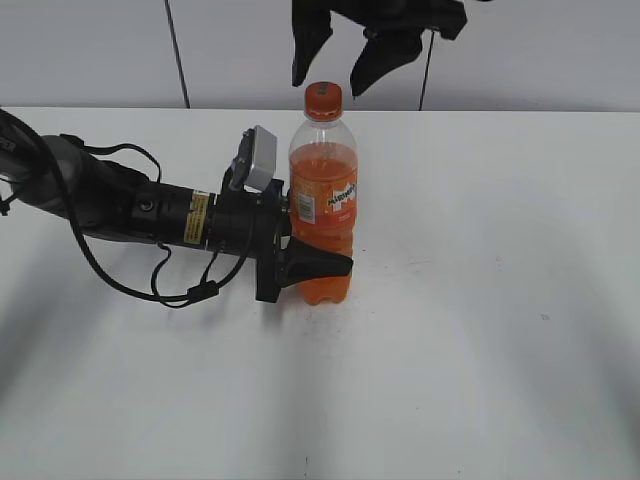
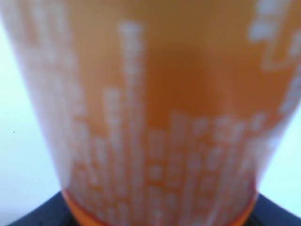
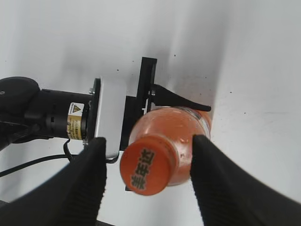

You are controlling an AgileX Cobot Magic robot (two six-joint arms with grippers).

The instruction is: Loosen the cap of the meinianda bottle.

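The meinianda bottle stands upright on the white table, filled with orange drink, with its orange cap on. My left gripper is shut on the bottle's lower body from the left. In the left wrist view the bottle's label fills the frame, blurred. My right gripper hangs open just above the cap, not touching it. In the right wrist view the cap lies between the two open black fingers of the right gripper, above the bottle's shoulder.
The left arm with its cables lies across the table's left half. The white table spreads around the bottle. A grey wall stands behind.
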